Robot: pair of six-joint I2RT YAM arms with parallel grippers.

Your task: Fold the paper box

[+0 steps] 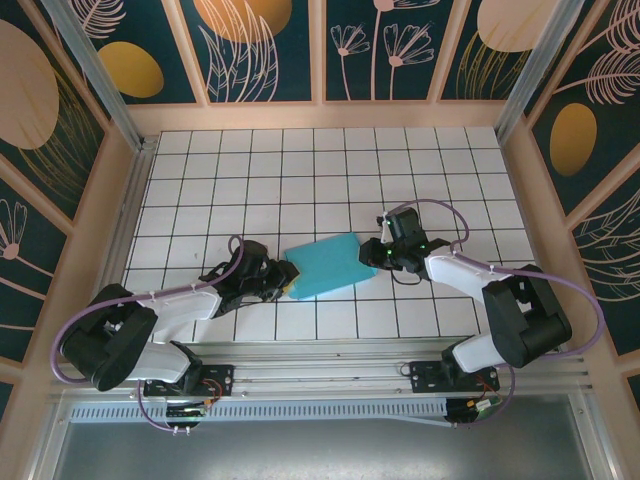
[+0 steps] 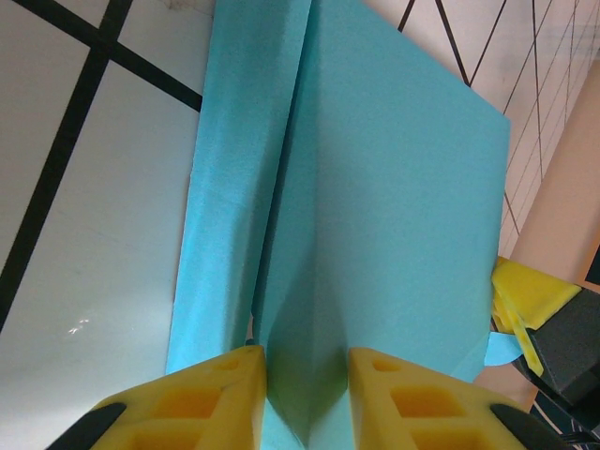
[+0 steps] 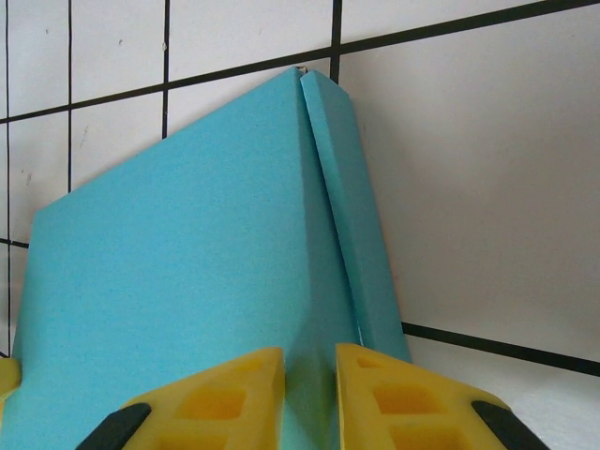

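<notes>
Your flat turquoise cardboard paper box (image 1: 325, 265) lies on the white, black-gridded bench (image 1: 300, 170), folded shut with only its blue face up, and everything that matters sits at its two short ends. The left claw (image 1: 285, 283) is at the end of the paper box nearer the left arm; the right claw (image 1: 372, 255) is at the opposite end.

In the left wrist view the left claw (image 2: 305, 361) has its yellow fingers (image 2: 220, 398) pressed to either side of a raised ridge of the paper box (image 2: 394, 206), the cardboard filling the gap; you can read that as a pinch on the box end. In the right wrist view the right claw (image 3: 309, 356) pinches the paper box (image 3: 187, 281) just beside a long seam, its jaws narrow with the edge between them.

The folding looks nearly done; the risk now lies in the closing flaps. That seam beside the right claw stands slightly proud of the main panel, so the flap may not be tucked home; let go there and it could spring open.

If you pull the two ends apart, the thin board could tear or unfold; push them together and the flat panel may buckle along the ridge at the left end.

A hard squeeze could crease the corner; a loose one could let the paper box slide across the smooth bench.
</notes>
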